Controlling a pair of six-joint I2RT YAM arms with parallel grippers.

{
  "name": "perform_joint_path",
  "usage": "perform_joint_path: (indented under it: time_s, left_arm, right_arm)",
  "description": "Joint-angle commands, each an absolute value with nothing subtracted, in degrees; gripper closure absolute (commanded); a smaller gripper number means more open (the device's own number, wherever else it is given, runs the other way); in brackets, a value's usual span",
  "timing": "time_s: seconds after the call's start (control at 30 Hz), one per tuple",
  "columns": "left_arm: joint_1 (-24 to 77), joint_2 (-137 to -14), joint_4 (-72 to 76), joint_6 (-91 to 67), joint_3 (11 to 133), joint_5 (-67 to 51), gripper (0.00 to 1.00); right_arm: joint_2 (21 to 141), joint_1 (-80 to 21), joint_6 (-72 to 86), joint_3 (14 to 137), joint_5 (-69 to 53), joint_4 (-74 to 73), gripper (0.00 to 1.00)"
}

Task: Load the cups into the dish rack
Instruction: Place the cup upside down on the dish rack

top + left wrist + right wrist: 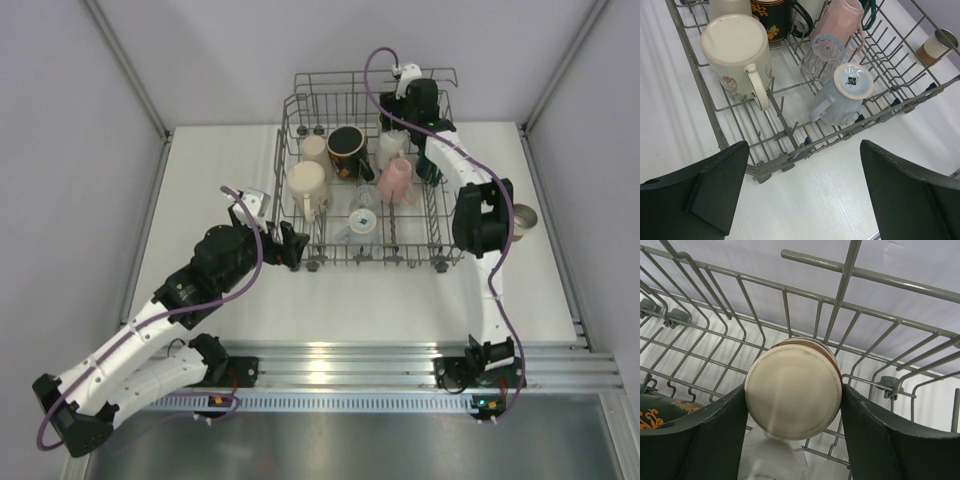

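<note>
- Dish rack (400, 258) sits on the white desk (380, 300), mid to far side, wheels on the desk.
- Right jaws are deep in the rack's far right corner, clamped part-wide on a brown-banded cup (792, 395). One finger (700, 440) presses each side, and the cup's flat cream end faces the wrist camera.
- Can't tell whether that cup touches the rack floor; the far wall wires are right behind it.
- Right arm (480, 215) reaches over the rack's right side.
- Left jaws are wide apart, holding nothing, above bare desk just off the rack's near left corner.
- Cream mug (737, 52) at the rack's left, upside down, handle pointing near.
- Black mug at far middle, most likely upside down.
- Pink cup (837, 22) right of the black mug, tilted over.
- Clear glass (822, 55) just near the pink cup, touching it, base up.
- Pale cup (845, 95) near middle, tipped on the tines, base ring showing.
- White cup (389, 148) and dark green cup (432, 170) at far right, partly hidden by the arm.
- Shiny steel cup (523, 217) outside the rack, upright on the desk just right of it.
</note>
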State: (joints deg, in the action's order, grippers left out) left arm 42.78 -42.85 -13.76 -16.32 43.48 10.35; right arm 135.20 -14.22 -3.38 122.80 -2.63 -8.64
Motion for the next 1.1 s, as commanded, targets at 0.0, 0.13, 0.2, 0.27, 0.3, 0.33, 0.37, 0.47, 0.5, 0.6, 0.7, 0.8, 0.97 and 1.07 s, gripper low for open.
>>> perform_joint_path:
  time_s: [0.0, 0.13, 0.2, 0.27, 0.3, 0.33, 0.37, 0.47, 0.5, 0.6, 0.7, 0.8, 0.97, 1.07]
  left_arm:
    - [42.80, -41.40, -12.30, -15.47, 46.05, 11.07, 0.02]
    - [42.80, -41.13, -12.30, -15.47, 46.23, 10.99, 0.02]
    - [42.80, -40.78, -12.30, -15.47, 46.41, 10.99, 0.02]
    - [42.80, -40.61, -12.57, -15.56, 46.76, 10.81, 0.02]
    - [42.80, -40.34, -12.57, -15.56, 46.84, 10.81, 0.02]
    - [42.80, -39.99, -12.74, -15.64, 47.02, 10.72, 0.02]
    - [42.80, -39.73, -12.74, -15.82, 47.20, 10.72, 0.02]
    - [42.80, -39.03, -12.66, -15.91, 47.63, 10.55, 0.02]
    - [42.80, -38.94, -12.66, -16.00, 47.72, 10.55, 0.02]
    - [42.80, -38.85, -12.83, -15.91, 48.08, 10.46, 0.02]
    - [42.80, -38.85, -12.83, -16.08, 48.25, 10.28, 0.02]
    - [42.80, -38.85, -12.83, -16.08, 48.43, 10.28, 0.02]
    - [42.80, -38.76, -13.01, -15.91, 48.34, 10.28, 0.02]
    - [42.80, -38.76, -13.01, -15.82, 48.43, 10.55, 0.02]
  right_arm:
    - [135.00, -14.33, -3.60, 126.21, -2.99, -8.61, 0.39]
    - [135.17, -14.24, -3.43, 126.39, -2.38, -8.44, 0.36]
    - [135.70, -14.33, -3.34, 126.47, -2.02, -8.18, 0.33]
    - [136.14, -14.24, -3.17, 127.09, -1.67, -8.35, 0.32]
    - [136.32, -14.24, -2.99, 127.18, -1.67, -8.26, 0.31]
    - [136.23, -14.15, -2.90, 127.18, -1.67, -8.17, 0.31]
    - [136.23, -14.24, -2.47, 127.18, -1.67, -8.09, 0.29]
    - [136.32, -14.15, -1.67, 127.09, -2.37, -7.56, 0.24]
    - [136.23, -14.24, -1.67, 127.18, -2.46, -7.47, 0.24]
    - [136.05, -14.24, -1.58, 127.18, -2.37, -7.21, 0.22]
    - [135.62, -14.24, -1.76, 127.09, -2.20, -7.12, 0.21]
    - [134.74, -14.24, -1.93, 127.09, -2.20, -7.03, 0.21]
    - [132.11, -14.06, -1.41, 126.83, -1.93, -7.73, 0.21]
    - [129.22, -13.89, -0.71, 126.48, -1.76, -8.61, 0.21]
